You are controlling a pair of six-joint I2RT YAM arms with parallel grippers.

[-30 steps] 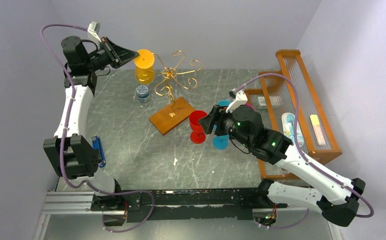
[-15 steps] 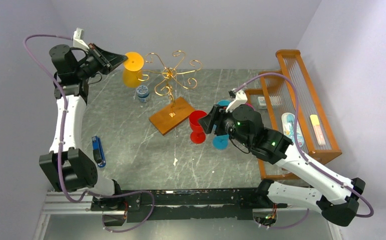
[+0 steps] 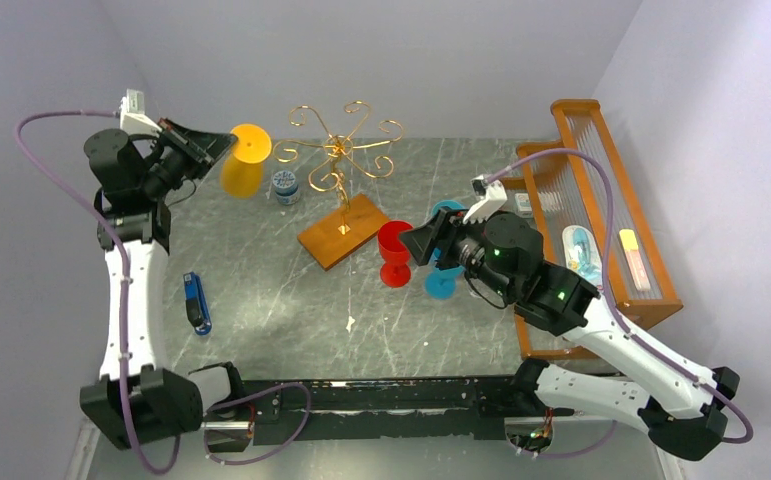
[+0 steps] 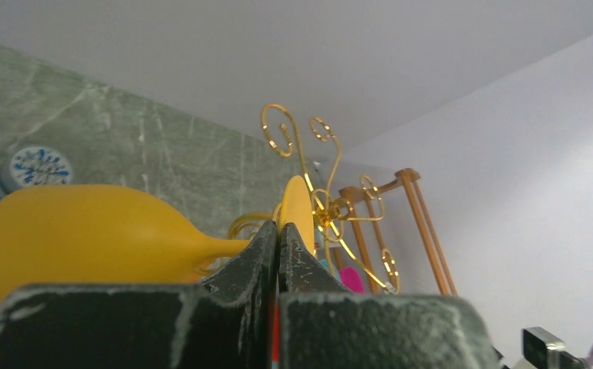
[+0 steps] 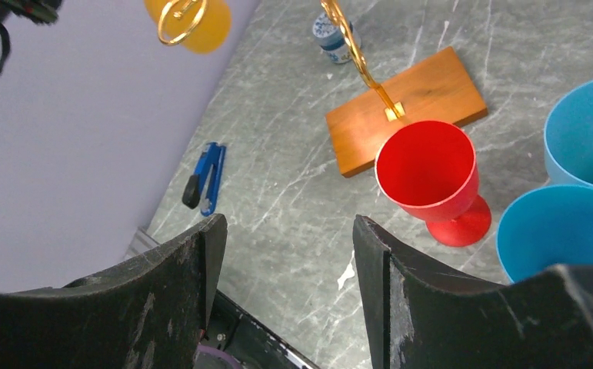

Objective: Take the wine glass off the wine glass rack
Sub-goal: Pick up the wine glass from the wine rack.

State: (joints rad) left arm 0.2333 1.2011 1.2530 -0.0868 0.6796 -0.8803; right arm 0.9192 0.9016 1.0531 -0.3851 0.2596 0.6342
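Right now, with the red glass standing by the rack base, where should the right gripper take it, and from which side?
Probably the rim wall of the red glass, from above on its near side, one finger inside. It stands upright with its mouth open, its stem is short, and the wooden base and blue glasses crowd its other sides.

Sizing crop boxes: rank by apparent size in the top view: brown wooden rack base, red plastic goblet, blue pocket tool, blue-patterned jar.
Largest: brown wooden rack base
red plastic goblet
blue pocket tool
blue-patterned jar
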